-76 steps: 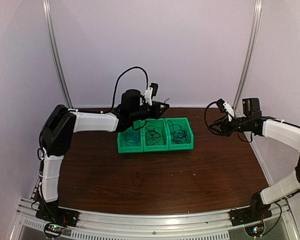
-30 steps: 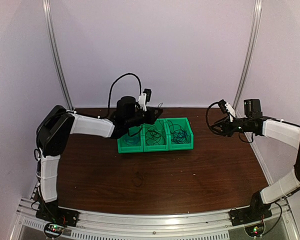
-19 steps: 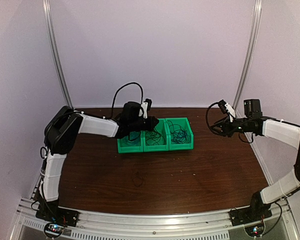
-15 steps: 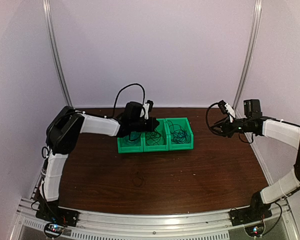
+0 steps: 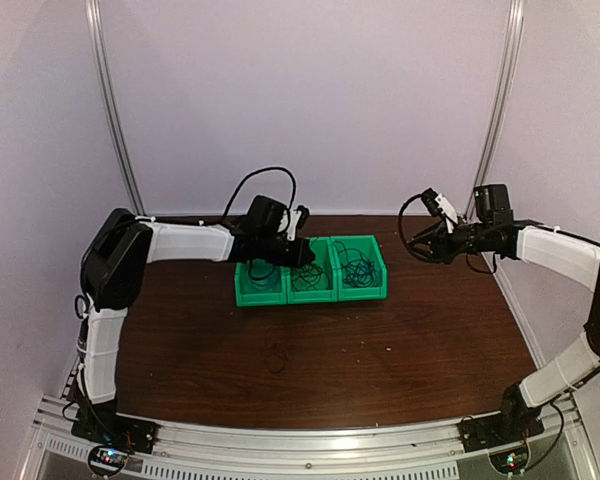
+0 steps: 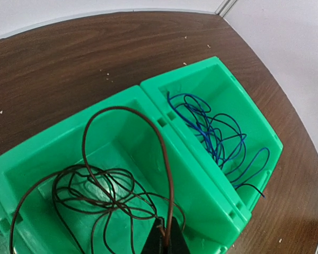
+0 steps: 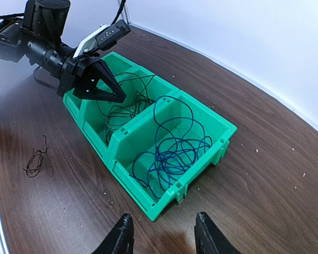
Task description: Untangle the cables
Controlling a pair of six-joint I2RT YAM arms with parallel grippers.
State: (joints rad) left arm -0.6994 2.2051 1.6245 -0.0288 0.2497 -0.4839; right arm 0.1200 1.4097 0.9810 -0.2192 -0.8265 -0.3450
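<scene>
- The small loose cable (image 5: 275, 358) lies on the table at the bin's 6 o'clock, well apart from both grippers.
- Your left gripper (image 6: 164, 241) is pinched shut on the black cable (image 6: 103, 188). If you lift fast, I judge the coil could snag and drag the green bin (image 6: 191, 169).
- That coil fills the middle compartment, at the jaws' 11 o'clock.
- Your right gripper (image 7: 163, 222) stands open and empty, with the blue cable (image 7: 172, 153) at its 12 o'clock.

- No readable text, label, brand, number or sign is showing on the green bin (image 5: 310, 296) or on the table (image 5: 400, 350).
</scene>
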